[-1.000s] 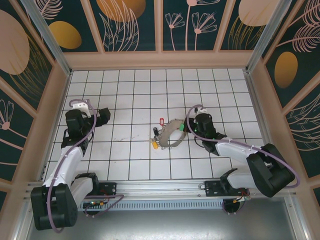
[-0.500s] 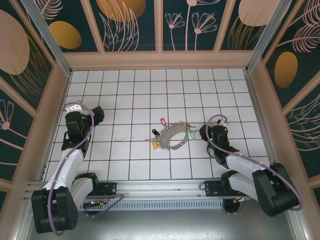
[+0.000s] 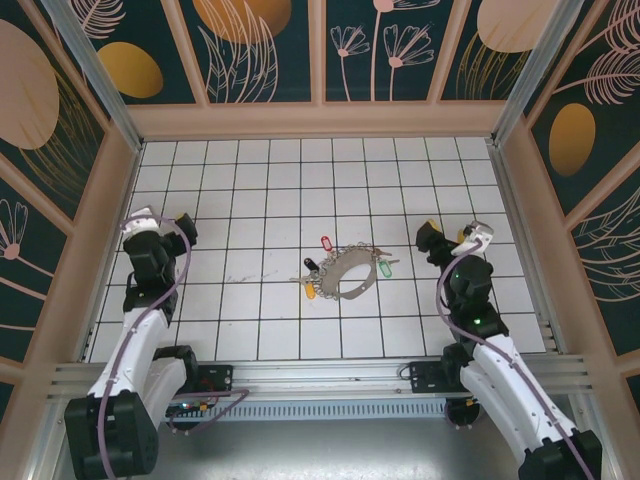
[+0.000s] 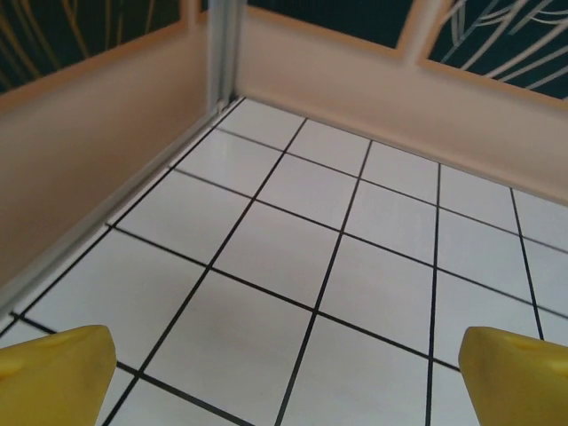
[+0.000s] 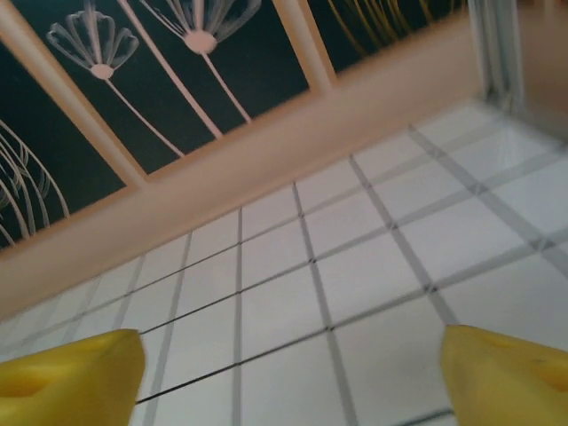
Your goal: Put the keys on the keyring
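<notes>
Top external view, keys (image 3: 311, 280) around keyring (image 3: 347, 283) mid-floor, left pincer (image 3: 162, 222) and right pincer (image 3: 455, 240) wide open — empty, white tiles (image 3: 250, 200) between.

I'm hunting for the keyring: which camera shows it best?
The top external view: the keyring lies whole mid-floor, with keys close by. Both wrist views face bare tiles and walls instead.

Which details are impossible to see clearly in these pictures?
Top view: whether any keys are threaded on the keyring; too small.
Top view: exact number of keys; they cluster beside the ring.
Left wrist view: left fingers cut off by the bottom edge.
Right wrist view: blurred; right fingers cut off by the bottom edge.
</notes>
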